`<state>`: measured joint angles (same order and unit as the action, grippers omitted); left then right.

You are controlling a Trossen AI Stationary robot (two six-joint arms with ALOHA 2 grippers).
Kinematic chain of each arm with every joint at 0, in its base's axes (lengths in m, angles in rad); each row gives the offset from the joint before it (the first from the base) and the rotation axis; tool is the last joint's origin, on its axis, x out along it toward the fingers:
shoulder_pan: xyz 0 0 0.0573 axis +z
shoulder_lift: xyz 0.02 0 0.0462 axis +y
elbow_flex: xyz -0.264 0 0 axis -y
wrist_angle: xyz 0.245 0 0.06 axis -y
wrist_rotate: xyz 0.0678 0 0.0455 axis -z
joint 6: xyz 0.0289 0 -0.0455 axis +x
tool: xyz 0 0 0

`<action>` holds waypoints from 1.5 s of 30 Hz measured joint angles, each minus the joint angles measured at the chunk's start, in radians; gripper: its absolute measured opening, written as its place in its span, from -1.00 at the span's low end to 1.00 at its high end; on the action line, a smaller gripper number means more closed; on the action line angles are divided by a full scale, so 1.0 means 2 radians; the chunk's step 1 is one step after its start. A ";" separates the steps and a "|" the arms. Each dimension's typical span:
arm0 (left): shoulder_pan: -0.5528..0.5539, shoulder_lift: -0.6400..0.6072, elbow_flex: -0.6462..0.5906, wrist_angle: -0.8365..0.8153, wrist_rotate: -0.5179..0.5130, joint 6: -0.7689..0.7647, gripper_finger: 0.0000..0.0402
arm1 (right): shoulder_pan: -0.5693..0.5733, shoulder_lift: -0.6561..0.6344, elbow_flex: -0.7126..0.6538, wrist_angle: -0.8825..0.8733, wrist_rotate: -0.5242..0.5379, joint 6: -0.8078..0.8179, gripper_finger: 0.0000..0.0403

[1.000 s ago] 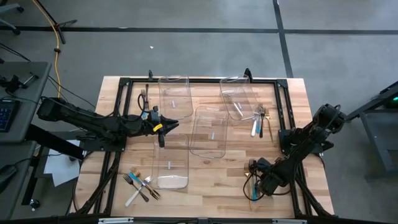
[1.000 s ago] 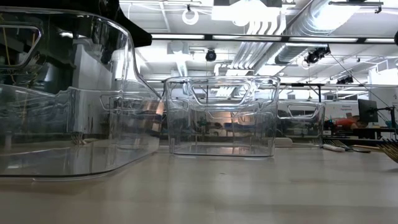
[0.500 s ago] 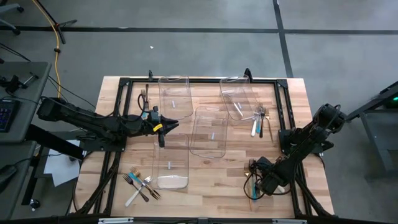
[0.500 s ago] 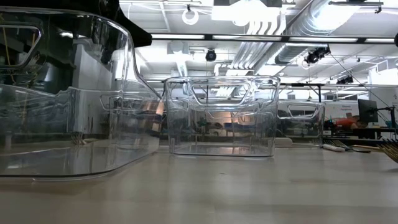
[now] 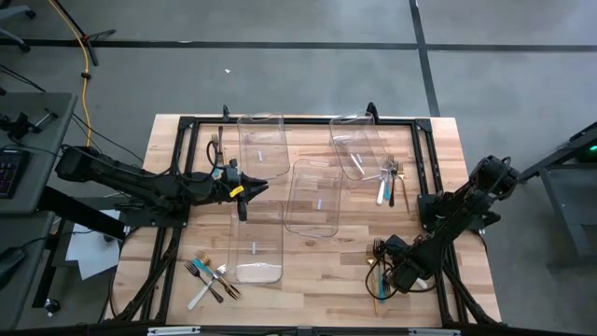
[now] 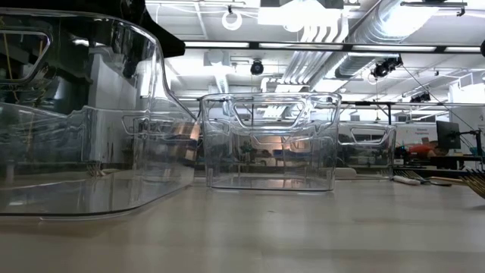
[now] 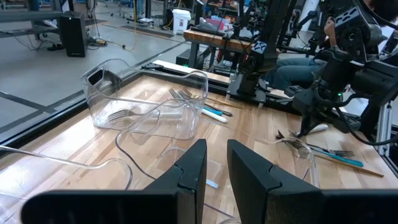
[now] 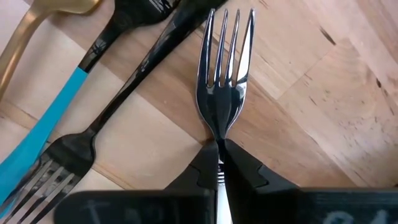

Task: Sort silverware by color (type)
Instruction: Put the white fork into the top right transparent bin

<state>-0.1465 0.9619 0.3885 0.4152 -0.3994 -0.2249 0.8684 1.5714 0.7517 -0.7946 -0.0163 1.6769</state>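
My right gripper [image 5: 380, 252] is down at the near right pile of silverware [image 5: 378, 273] and is shut on a shiny silver fork [image 8: 224, 87]. Beside that fork lie a black fork [image 8: 134, 81], a teal-handled utensil [image 8: 43, 124] and a gold one [image 8: 37, 18]. Other groups of silverware lie at the near left [image 5: 210, 277] and the far right [image 5: 392, 177], with several utensils at the far left [image 5: 215, 142]. My left gripper [image 5: 250, 190] [image 7: 216, 165] hangs among the clear bins, slightly open and holding nothing. My right gripper pinches the silver fork at its narrow neck [image 8: 218, 138], just behind the tines, between the two fingertips [image 8: 202, 163]. The fingers close across the fork. Its head points away from the gripper, close over the wood; whether it rests there I cannot tell.
Four clear plastic bins stand on the wooden table: two at the far side [image 5: 261, 140] [image 5: 359, 145], one in the middle [image 5: 314, 196], one nearer [image 5: 255, 241]. A black frame [image 5: 187, 126] runs around the table. Bare wood lies between the near bin and the right pile.
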 joint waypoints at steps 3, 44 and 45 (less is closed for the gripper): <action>0.000 0.000 0.000 0.000 0.000 0.000 -0.72 | 0.000 -0.005 0.000 0.006 -0.001 -0.001 -0.99; 0.000 0.017 0.000 0.017 0.004 -0.003 -0.72 | -0.146 -0.199 0.000 0.252 0.353 -0.436 -0.99; 0.000 0.023 0.000 0.028 0.010 0.001 -0.72 | -0.162 -0.199 0.000 0.279 0.345 -0.475 -0.99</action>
<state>-0.1463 1.0083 0.3878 0.4722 -0.3787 -0.2230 0.5447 1.1728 0.7521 -0.2372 0.6729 0.7265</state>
